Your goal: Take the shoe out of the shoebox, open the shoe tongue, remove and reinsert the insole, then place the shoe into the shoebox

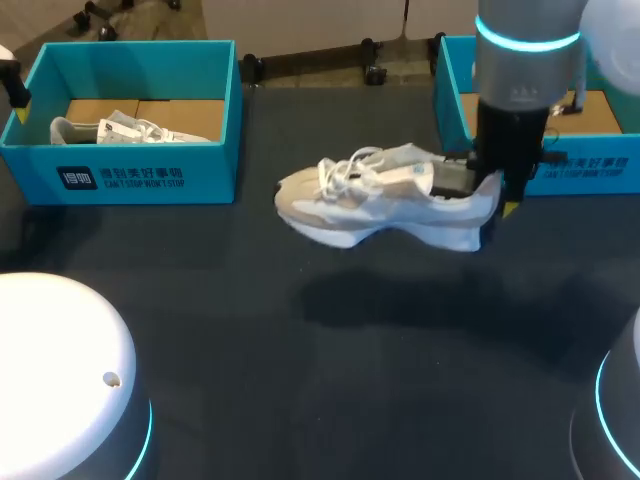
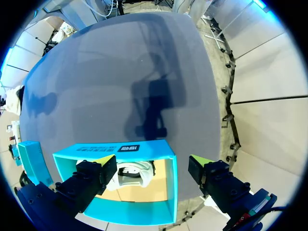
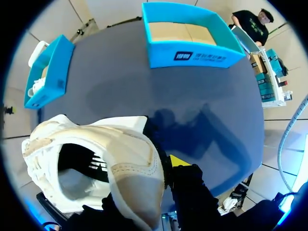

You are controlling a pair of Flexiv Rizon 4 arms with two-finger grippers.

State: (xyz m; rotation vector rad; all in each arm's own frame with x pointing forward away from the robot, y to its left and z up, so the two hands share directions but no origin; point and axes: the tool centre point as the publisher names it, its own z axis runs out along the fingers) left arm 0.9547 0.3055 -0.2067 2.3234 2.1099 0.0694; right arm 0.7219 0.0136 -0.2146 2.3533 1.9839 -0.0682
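Note:
A white and grey shoe [image 1: 380,200] hangs above the middle of the table with its toe toward the left. My right gripper [image 1: 495,198] is shut on its heel collar from above. In the right wrist view one yellow fingertip [image 3: 178,160] lies outside the heel of the shoe [image 3: 115,163], and the other finger is hidden inside the opening. My left gripper [image 2: 151,166] stands open over the left shoebox [image 2: 115,149], where a second white shoe [image 2: 132,174] lies. At the table's far left edge, the left gripper [image 1: 14,95] only partly shows.
The left blue shoebox [image 1: 150,175] sits at the back left with the other shoe [image 1: 120,128] inside. A second blue shoebox [image 1: 590,165] stands at the back right behind my right arm, its cardboard floor [image 3: 180,31] bare.

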